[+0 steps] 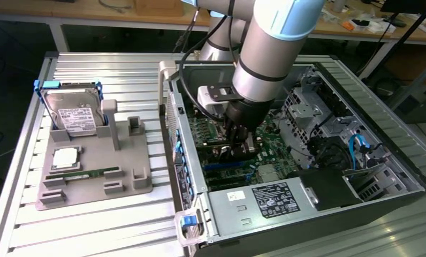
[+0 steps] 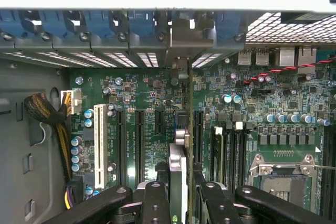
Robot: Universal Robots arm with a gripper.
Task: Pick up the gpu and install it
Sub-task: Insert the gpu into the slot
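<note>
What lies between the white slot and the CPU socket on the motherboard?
In the wrist view: black slots, the gpu held on edge in the gripper, then memory slots.

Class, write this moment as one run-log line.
gripper: shut on gpu | gpu: edge-on above motherboard slots, inside computer case | seated: cannot tell

Probably lab: cluttered workbenches (image 1: 91, 13), open PC case (image 1: 395, 144).

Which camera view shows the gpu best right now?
The wrist view: the gpu stands edge-on between the jaws, which are closed on it, above the motherboard slots. In the exterior view, the arm reaches into the case and hides most of the card.
</note>
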